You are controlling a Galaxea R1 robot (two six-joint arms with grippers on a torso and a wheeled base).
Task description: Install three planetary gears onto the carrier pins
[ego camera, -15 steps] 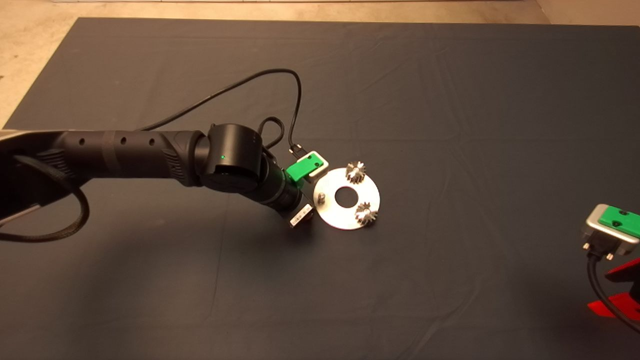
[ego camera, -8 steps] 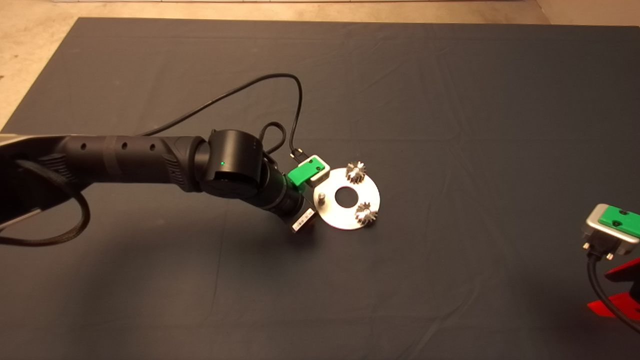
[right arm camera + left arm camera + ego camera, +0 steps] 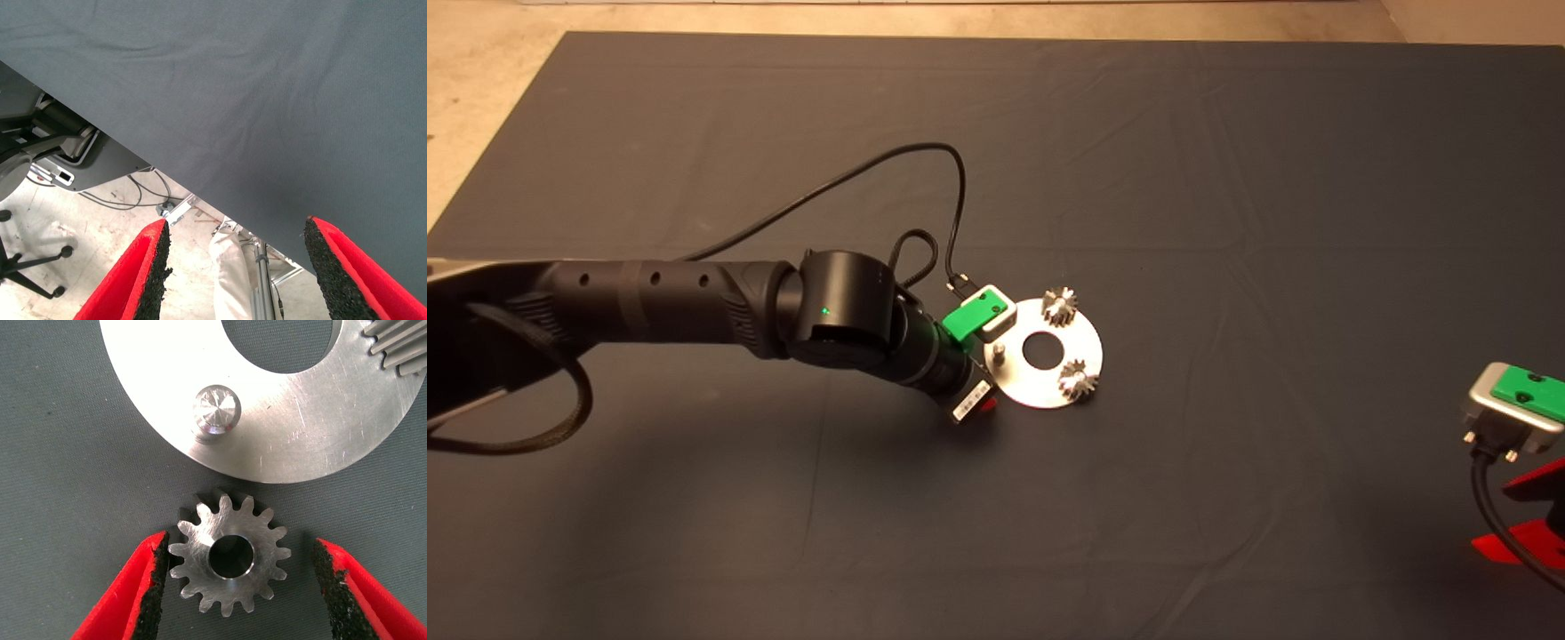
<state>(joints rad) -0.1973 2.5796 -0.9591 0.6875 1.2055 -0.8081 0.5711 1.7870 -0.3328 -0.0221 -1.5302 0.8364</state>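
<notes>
Likely stiff, weighty and slick, the loose steel planetary gear sits between the partly open, empty left claw pads, best pinched across opposite teeth.

The left arm enters from the 9 o'clock edge of the head view and extends toward centre, with its wrist angled downward toward 4 o'clock. The left gripper points down at the mat, its red fingers partly open with black pads facing inward, gripping nothing. The right gripper is parked at the 4 o'clock edge of the head view. Its fingers are likewise partly open, with nothing between them.
</notes>
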